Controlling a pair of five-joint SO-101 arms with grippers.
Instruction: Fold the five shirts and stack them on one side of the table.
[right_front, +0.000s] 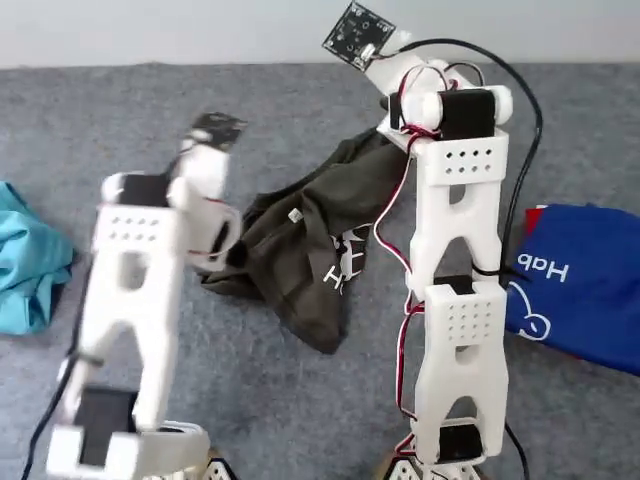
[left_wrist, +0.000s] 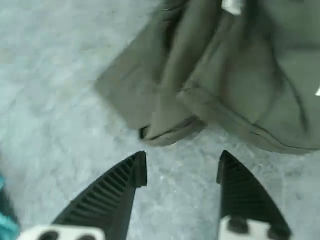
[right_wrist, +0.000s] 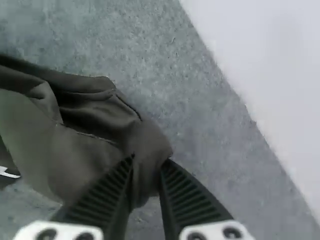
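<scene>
A dark olive shirt (right_front: 310, 240) lies crumpled in the middle of the grey table, between the two arms. My right gripper (right_wrist: 147, 172) is shut on a fold of the olive shirt (right_wrist: 85, 145) at its far end, near the table's back edge. My left gripper (left_wrist: 182, 165) hangs open just above the bare table, a short way off the near hem of the olive shirt (left_wrist: 210, 80). A teal shirt (right_front: 25, 260) is bunched at the left edge. A blue shirt (right_front: 580, 280) with white print lies at the right edge.
The grey felt table (right_front: 250, 400) has bare room in front of the olive shirt. A white wall (right_front: 200, 30) runs along the back edge. Black and red cables (right_front: 525, 150) hang along the right arm.
</scene>
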